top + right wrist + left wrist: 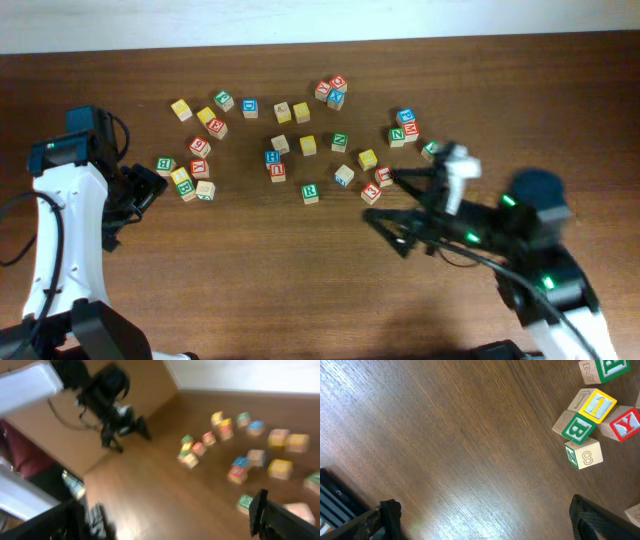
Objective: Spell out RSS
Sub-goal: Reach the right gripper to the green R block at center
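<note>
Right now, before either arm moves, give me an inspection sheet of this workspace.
Surface: dark wooden table.
Job's things: green R cube loose mid-table; yellow cubes scattered, letters unreadable; nothing lined up.
Clutter: other letter cubes scattered; green B cube and red Y cube near left claw.
Grippers: left claw open, empty; right claw open, empty.
Cables: black cable along right arm.
Surroundings: pale strip beyond table's far edge.

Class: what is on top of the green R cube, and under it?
Nothing is on the green R cube; its lettered top shows. Under it lies the table; its bottom face is hidden.
</note>
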Motion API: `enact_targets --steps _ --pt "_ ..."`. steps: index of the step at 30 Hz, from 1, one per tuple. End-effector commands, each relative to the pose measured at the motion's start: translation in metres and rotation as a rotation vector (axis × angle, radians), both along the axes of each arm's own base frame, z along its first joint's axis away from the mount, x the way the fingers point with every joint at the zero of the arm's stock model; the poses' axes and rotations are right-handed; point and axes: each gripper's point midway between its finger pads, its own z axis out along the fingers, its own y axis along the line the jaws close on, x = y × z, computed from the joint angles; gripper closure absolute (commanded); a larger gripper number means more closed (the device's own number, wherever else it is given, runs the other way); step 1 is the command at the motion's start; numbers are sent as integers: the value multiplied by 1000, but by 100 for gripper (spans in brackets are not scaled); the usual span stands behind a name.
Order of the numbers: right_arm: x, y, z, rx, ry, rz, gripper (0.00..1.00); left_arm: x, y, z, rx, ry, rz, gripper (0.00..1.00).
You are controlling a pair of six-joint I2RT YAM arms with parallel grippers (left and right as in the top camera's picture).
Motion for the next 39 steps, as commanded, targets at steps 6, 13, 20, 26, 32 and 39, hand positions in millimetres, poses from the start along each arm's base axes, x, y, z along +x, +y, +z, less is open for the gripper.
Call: enact_targets --steps 6,13,20,26,32,39 --pt "54 45 -58 -685 179 -183 2 -2 0 -4 -4 16 -5 1" --pt "90 99 -61 -725 295 -77 1 -2 0 -4 -4 16 -5 1" --pt "106 131 -74 -622 311 -29 2 -2 0 -4 -4 16 -5 1" --pt "132 111 -138 -718 530 -333 2 -2 0 -4 -4 16 -5 1" --pt "132 115 -175 -768 595 -309 1 -2 0 -4 -4 16 -5 1" --pt "123 105 -220 -879 675 -326 5 -2 0 -4 -4 16 -5 1"
